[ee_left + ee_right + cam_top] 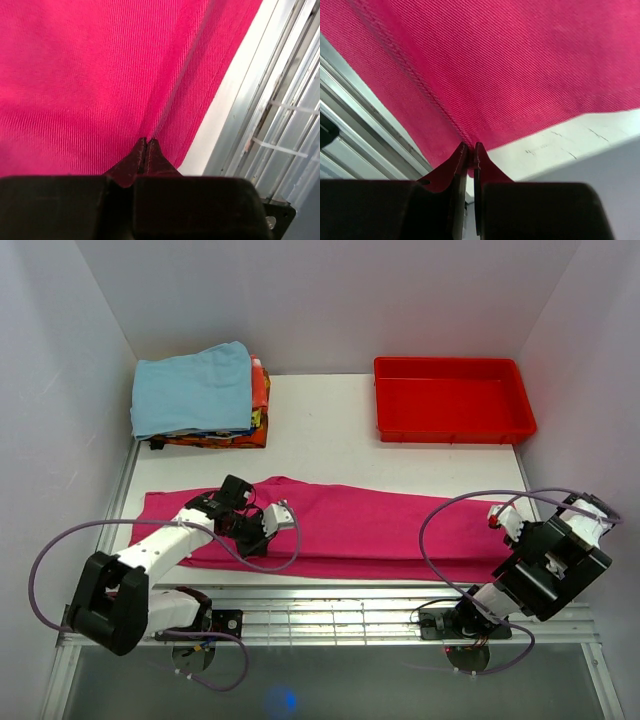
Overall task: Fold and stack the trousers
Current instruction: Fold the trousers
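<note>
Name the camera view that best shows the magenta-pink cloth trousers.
Top external: the magenta-pink cloth trousers show at full length, spread across the table. Each wrist view shows only a close patch of fabric.

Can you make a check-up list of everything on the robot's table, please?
Surface: white table, a few faint marks.
Job's things: pink trousers spread out long along the near side, not stacked yet.
Clutter: red tray, empty, far right; pile of folded clothes, light blue on top, far left.
Grippers: left gripper and right gripper both shut, pinching the trousers.
Cables: purple cables loop off each arm; the left one droops over the trousers.
Surroundings: white walls; metal rails in front.
</note>
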